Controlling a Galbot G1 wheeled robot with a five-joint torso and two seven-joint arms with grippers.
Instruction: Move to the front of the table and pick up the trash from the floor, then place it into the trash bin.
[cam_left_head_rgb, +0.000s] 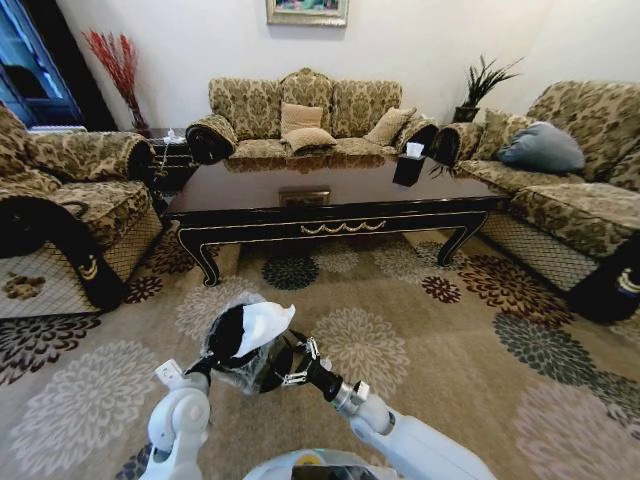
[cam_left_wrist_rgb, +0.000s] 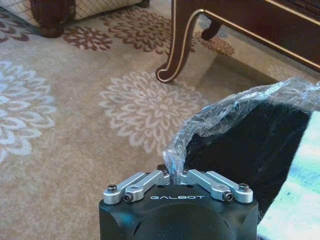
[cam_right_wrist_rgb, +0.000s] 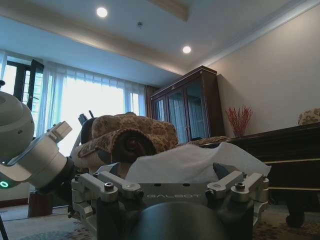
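Holding the trash bin up off the carpet, the left end effector is closed on the liner's crinkly rim, steadying the opening. The right end effector sits at the bin mouth, open beside the tissue, apparently to drop it in. Crumpled and white, the tissue rests at the mouth, over the carpet.

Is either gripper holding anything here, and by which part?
Left gripper pinches the trash bin by its plastic liner rim. Right gripper: holds nothing; the tissue lies beside it.
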